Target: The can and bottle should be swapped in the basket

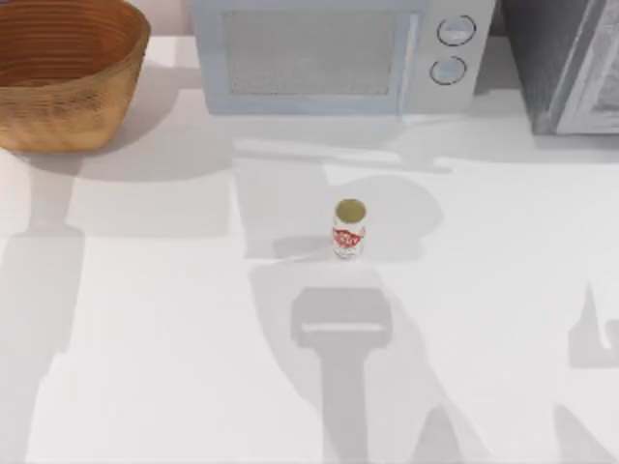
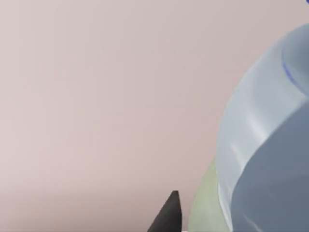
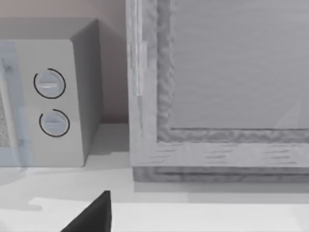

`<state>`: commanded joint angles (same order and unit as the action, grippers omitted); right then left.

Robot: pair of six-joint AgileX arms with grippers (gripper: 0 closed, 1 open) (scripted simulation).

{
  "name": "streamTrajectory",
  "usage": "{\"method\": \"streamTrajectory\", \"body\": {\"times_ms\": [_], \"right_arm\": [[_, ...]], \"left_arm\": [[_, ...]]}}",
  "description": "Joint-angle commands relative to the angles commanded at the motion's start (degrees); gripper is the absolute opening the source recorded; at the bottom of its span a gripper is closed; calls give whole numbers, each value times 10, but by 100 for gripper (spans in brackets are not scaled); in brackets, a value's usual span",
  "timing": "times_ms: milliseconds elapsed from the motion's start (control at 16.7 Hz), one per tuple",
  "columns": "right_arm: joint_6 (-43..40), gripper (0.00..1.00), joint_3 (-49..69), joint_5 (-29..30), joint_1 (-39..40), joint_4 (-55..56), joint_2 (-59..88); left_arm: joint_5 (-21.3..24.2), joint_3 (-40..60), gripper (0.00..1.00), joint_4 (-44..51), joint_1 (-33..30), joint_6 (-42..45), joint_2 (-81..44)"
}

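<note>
end effector of the left arm [image 2: 166, 218] facing a pink wall, with a pale see-through bottle [image 2: 260, 145] pressed close beside it; clamped on it or not, cannot tell. end effector of the right arm [image 3: 91, 216] near the worktop [image 1: 145, 319], aimed at the microwave [image 3: 53, 101] and the grey cabinet [image 3: 231, 72] next to it; apart or together, cannot tell either. can [image 1: 349, 229] upright near the middle of the worktop, well apart from the basket [image 1: 68, 106] at the back left corner.

likely trouble from here: bottle slipping loose if held off-centre or too lightly, then dropping onto the worktop or the can. narrow upright can easy to knock over with a skewed approach, then apt to roll away. high basket rim a snag for anything brought in too low. microwave close behind, a bump risk on a wide swing.
</note>
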<state>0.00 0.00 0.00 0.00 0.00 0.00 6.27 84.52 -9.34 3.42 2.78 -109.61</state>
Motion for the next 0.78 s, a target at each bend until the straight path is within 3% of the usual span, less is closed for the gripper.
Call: {"method": "streamTrajectory", "body": {"times_ms": [420,780], "right_arm": [[0,100,0,0,0,0,0],[0,100,0,0,0,0,0]], "left_arm": [[0,0,98,0,0,0,0],[0,0,100,0,0,0,0]]}}
